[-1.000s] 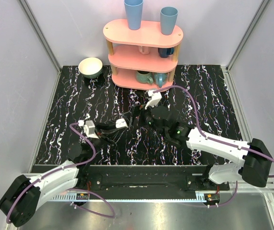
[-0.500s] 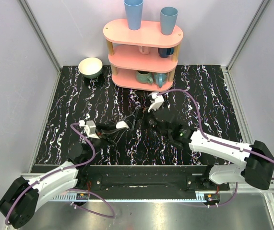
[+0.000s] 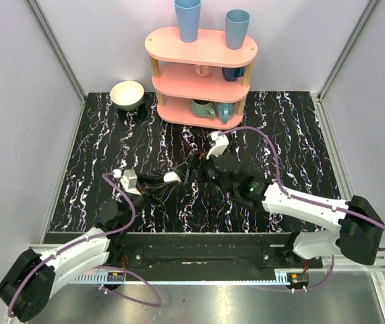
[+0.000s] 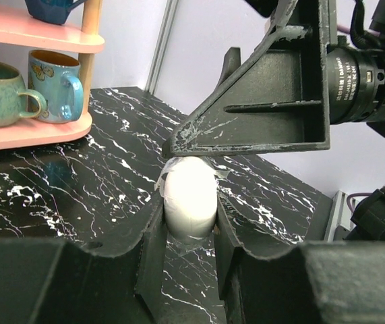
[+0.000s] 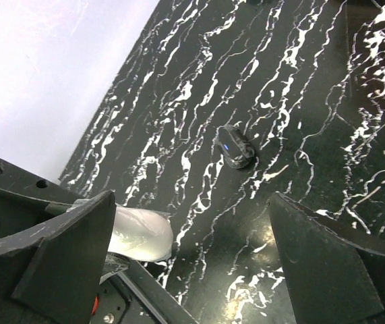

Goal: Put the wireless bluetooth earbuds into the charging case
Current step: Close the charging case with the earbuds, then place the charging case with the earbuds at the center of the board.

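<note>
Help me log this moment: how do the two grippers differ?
The left gripper is shut on the white case; the right gripper is wide open and grips nothing. The left gripper points in from the left, the right gripper from the right. Both are black, close together over the marbled table.

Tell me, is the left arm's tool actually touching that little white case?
Touching. The left wrist view shows the left tool shut on the charging case, with one side of the tool pressed against each side of the case and no gap.
</note>
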You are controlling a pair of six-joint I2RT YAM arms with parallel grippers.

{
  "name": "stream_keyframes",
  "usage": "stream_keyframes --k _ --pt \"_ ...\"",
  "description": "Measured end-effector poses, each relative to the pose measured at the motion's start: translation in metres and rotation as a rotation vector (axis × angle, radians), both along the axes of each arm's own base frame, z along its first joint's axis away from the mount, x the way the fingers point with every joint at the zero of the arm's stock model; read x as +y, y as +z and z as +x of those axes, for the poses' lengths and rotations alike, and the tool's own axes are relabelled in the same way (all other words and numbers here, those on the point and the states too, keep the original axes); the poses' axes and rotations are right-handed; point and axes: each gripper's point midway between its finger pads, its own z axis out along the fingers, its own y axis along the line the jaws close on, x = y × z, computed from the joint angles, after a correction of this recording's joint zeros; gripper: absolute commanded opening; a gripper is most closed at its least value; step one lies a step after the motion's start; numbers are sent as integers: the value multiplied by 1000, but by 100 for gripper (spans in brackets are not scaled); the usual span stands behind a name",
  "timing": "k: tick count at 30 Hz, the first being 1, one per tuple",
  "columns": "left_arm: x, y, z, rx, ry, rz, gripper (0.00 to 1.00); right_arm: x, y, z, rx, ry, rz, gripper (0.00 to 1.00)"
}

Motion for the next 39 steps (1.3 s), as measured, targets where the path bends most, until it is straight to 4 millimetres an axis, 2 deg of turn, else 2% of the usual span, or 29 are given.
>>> stream_keyframes --k 7,13,17,21,27,30,34,39 --pt "-1 -7 1 21 1 19 0 -17 -1 5 -74 -29 -118 100" --pt "-2 -13 5 48 9 31 2 -38 6 14 -95 -79 -150 100" --pt "-8 -31 16 170 16 68 0 -56 12 22 -94 -135 -152 100" --pt "-23 -47 30 331 -2 72 0 -77 22 24 -101 -183 -129 100" --pt "-58 -94 51 624 -69 28 0 -90 26 21 -99 -210 -113 100" --pt "-70 -130 56 778 -94 -1 0 -92 20 20 -83 -211 -124 100" --pt "-77 -190 53 1004 -77 10 0 -94 14 19 -65 -216 -134 100" --pt "-85 -184 56 1007 -89 -30 1 -96 12 18 -59 -217 -140 100"
